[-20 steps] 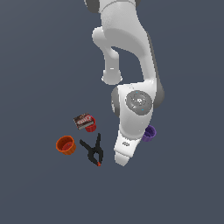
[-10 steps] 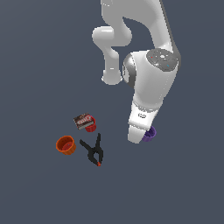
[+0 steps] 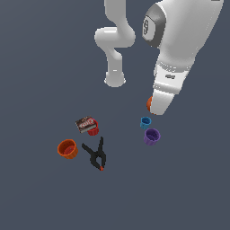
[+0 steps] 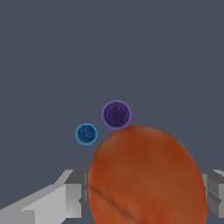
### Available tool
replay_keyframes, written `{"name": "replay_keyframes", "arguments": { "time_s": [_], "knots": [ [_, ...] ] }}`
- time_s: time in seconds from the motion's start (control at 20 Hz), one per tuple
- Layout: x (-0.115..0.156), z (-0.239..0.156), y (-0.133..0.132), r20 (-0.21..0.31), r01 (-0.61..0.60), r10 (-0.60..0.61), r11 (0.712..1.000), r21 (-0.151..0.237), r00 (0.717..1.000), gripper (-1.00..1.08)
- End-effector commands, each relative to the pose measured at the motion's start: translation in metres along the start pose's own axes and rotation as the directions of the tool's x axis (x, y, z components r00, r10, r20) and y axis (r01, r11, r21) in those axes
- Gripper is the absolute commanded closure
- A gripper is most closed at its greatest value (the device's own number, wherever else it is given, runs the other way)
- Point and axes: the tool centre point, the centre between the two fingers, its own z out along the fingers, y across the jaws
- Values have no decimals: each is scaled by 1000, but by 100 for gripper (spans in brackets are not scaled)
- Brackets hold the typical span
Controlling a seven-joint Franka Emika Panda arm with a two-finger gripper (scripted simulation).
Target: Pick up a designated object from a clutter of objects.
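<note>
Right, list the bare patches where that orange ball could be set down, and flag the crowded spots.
Free: the strip between the black clamp and the blue cup, and the floor in front of the clamp and purple cup. Crowded: dark brown box, red cup, orange-red cup and clamp cluster together. The gripper brackets the orange ball.

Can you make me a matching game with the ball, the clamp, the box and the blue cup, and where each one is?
Things:
1. ball
2. clamp
3. box
4. blue cup

Places:
A. next to the purple cup
B. leaning on the red cup
C. between the gripper fingers
D. lying beside the orange-red cup

Pairs: 1-C, 2-D, 3-B, 4-A
</note>
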Motion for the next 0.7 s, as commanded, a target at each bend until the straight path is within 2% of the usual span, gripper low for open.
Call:
{"name": "replay_keyframes", "arguments": {
  "time_s": [0.0, 0.35, 0.65],
  "knots": [
    [6, -26, -18, -1, 0, 0, 1000, -1, 1000, 108],
    [20, -88, -59, -2, 0, 0, 1000, -1, 1000, 108],
    [29, -125, -82, -3, 0, 0, 1000, 0, 1000, 108]
  ]
}}
